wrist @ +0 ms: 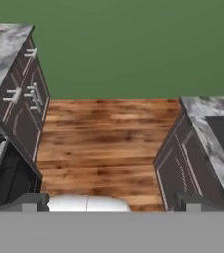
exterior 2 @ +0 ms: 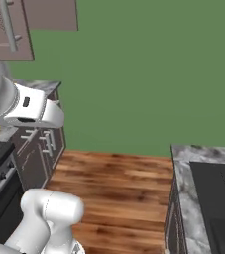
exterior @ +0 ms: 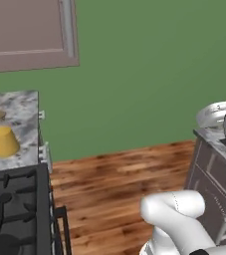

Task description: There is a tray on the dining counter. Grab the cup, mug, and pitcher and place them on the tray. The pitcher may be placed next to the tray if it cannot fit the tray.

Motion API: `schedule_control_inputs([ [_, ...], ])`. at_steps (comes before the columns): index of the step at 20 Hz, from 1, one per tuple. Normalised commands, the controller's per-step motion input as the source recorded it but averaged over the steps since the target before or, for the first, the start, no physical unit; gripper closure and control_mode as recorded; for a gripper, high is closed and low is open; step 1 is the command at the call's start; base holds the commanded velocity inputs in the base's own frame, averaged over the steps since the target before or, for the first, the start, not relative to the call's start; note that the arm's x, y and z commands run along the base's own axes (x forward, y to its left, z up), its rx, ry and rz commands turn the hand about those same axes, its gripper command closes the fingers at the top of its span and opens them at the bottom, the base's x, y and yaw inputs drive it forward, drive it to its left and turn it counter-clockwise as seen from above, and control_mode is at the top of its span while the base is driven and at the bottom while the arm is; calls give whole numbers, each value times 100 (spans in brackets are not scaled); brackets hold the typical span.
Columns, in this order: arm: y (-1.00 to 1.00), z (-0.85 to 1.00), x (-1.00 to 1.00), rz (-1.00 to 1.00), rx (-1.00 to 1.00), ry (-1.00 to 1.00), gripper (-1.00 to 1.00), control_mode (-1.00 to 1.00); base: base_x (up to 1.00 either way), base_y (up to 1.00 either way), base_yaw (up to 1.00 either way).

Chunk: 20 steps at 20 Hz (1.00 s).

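light: even, bright | shadows: faint | glare: none | render: soft, low-resolution

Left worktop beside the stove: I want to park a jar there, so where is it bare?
Bare marble lies between the yellow cup and the stove. Behind the cup, toward the wall, it is crowded.

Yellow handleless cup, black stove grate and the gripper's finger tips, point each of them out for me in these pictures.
Yellow handleless cup (exterior: 4, 142): left base view, middle of its side wall.
Black stove grate (exterior: 15, 209): left base view, on a grate bar.
Gripper (wrist: 111, 202): hand view, midway between its two dark, open finger tips.
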Motion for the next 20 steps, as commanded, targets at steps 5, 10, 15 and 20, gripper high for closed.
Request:
schedule_control_inputs([
  [5, 0, 0, 0, 0, 0, 0, -100, 100, 84, 0, 7],
  [10, 0, 0, 0, 0, 0, 0, -100, 100, 76, -14, 9],
  [15, 0, 0, 0, 0, 0, 0, -100, 100, 66, -21, 13],
  [20, 0, 0, 0, 0, 0, 0, -100, 100, 67, -22, 16],
])
